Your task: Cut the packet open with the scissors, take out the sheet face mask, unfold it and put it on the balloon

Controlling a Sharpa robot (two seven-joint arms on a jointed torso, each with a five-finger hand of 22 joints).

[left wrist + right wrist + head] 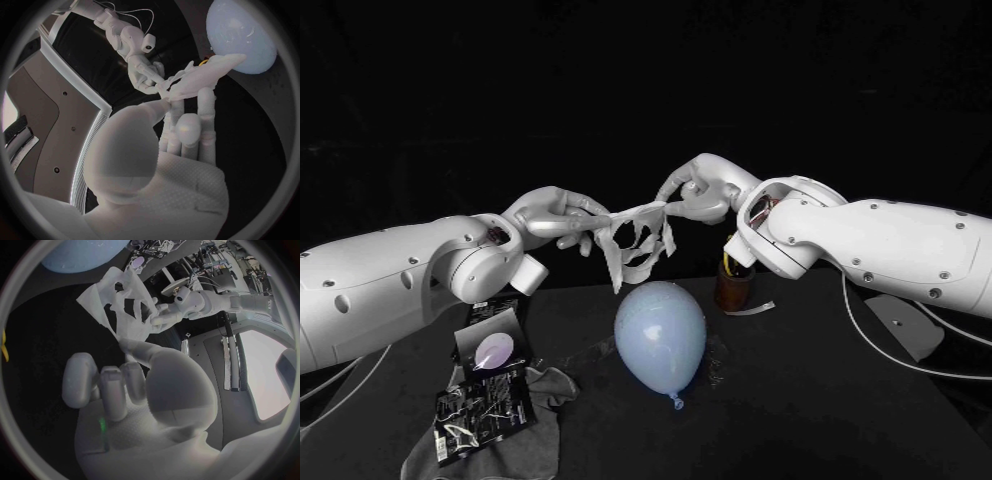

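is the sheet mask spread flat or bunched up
Partly unfolded, not flat: the sheet mask, pinched by the left hand and right hand, hangs crumpled in the air, its cut-outs showing.

Pale blue teardrop-shaped rubber balloon [658, 335] is lying on the black table [819, 410], knot end pointing toward the robot. Left hand [560, 215] and right hand [697, 190] are both hovering above the balloon, each pinching one end of a thin white floppy sheet face mask [639, 235]. It's stretching between them, with loose strips dangling toward the balloon's far end. Black glossy foil packet [480, 415] is lying on a crumpled grey cloth [553, 385] near the balloon, on its left-arm side. Brown upright object [733, 285] is standing just behind the balloon on the right-arm side, partly hidden by the right arm; can't tell what it is. Short white strip [759, 308] is lying beside it.
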